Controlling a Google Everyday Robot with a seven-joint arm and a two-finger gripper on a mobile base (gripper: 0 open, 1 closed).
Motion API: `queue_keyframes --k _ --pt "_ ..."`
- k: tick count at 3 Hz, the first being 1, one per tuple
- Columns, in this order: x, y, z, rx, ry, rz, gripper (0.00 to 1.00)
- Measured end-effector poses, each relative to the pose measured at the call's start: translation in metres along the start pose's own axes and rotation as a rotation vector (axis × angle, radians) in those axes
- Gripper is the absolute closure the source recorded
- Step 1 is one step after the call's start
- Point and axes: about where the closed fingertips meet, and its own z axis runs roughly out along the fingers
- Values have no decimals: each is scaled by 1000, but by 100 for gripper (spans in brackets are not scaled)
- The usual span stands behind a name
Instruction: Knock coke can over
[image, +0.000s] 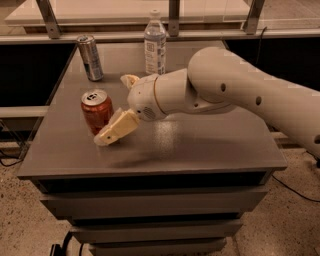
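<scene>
Coke can (96, 111): upright on left part of grey surface (210, 145), well in from the edge. Red-orange body, silver top with pull tab showing. White marks on its side, not readable. Cannot tell whether opened or what is in it.

Claw (112, 110): just right of coke can, spread wide, holding nothing. Near finger (117, 131) slants down-left, its tip low at the front of the can's base; touching or just short, cannot tell. Far finger (129, 80) pokes up behind the wrist, apart from the can. White arm (225, 90) comes in from the right, over the surface.

Silver can (90, 57): slim, upright, back-left corner, print unreadable.

Bottle (155, 44): clear plastic, white cap on, upright at back centre. Pale label, text too small to read. Fill level not clear.
</scene>
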Motion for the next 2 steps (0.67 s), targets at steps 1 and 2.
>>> queue_keyframes --k 1,2 --pt "-1 2 27 -64 -52 11 18" --pt "-2 6 43 -114 -97 22 41"
